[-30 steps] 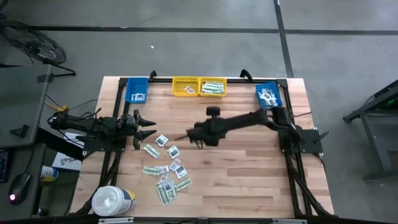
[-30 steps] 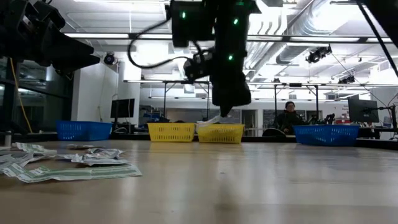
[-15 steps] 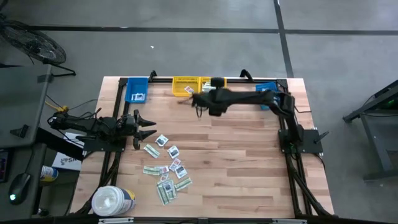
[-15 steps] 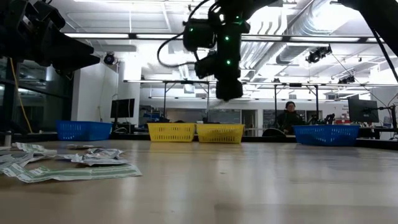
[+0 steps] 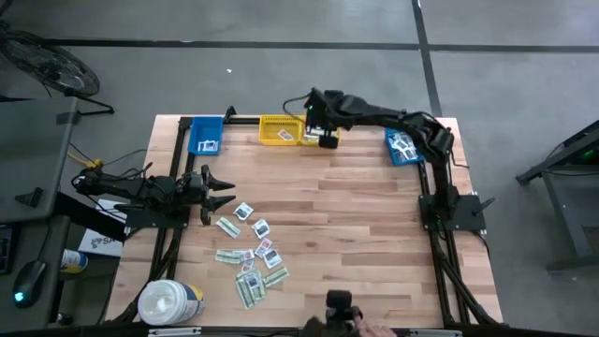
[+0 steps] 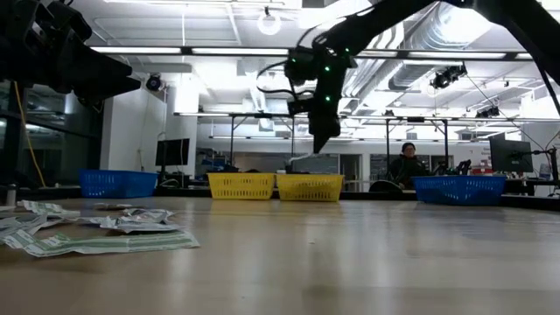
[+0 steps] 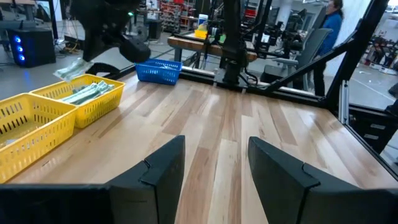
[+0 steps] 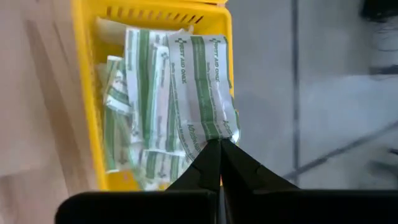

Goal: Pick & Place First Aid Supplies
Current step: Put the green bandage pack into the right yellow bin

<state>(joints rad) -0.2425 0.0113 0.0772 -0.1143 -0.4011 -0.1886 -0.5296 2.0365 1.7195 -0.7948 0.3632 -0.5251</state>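
My right gripper (image 5: 324,131) hangs over the right-hand yellow bin (image 5: 321,132) at the table's far edge, shut on a long green-white strip packet (image 8: 202,87). The bin holds more such strips (image 8: 134,118). Several loose first aid supplies (image 5: 249,255) lie flat on the wood at the near left. My left gripper (image 5: 223,192) waits open at the table's left, just beyond that pile, with nothing between its fingers (image 7: 163,168). My right gripper pinches one short end of the strip packet (image 8: 212,138) between its two fingertips. The fingers slant down from the table's right side, along the packet's length. The packet sticks out past the fingertips, lifted clear above the yellow bin (image 6: 309,186).
A second yellow bin (image 5: 278,131) stands left of the first. Blue bins sit at the far left (image 5: 206,137) and far right (image 5: 404,146). A big white tub (image 5: 168,302) stands at the near left corner. Bare wood spans the middle and right.
My right gripper has swung from the table's middle toward the far edge, rising and turning its wrist, and now hangs over the right yellow bin. It has stayed shut, carrying the strip packet clear of the table all the way.
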